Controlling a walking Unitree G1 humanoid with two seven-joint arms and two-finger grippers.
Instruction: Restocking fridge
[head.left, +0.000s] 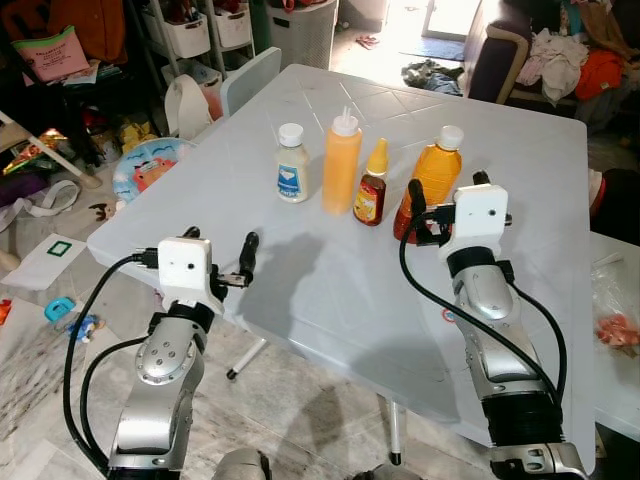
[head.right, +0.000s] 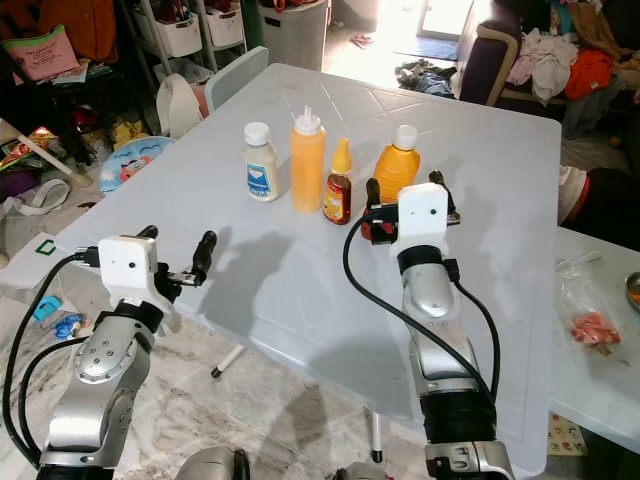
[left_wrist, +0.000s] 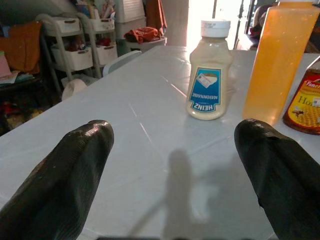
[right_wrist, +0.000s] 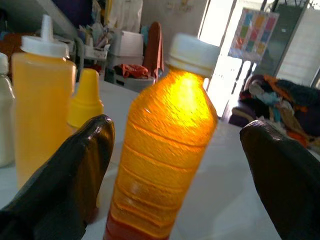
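i have the right gripper (right_wrist: 175, 165) spread wide around the orange juice bottle (head.left: 437, 172), right of centre on the white table (head.left: 320, 290). i'd push in until its body sits deep between the fingers, then close low for a steady lift. the left gripper (left_wrist: 175, 165), lower left, gapes wide and empty facing the mayonnaise bottle (left_wrist: 208, 70).

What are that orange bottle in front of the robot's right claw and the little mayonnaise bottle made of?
Orange bottle: looks like thin clear plastic, ribbed, glowing where light passes through, with a white screw cap. Mayonnaise bottle: seemingly soft, cloudy squeeze plastic with a glossy printed label and white cap. The right gripper stands open around the orange bottle.
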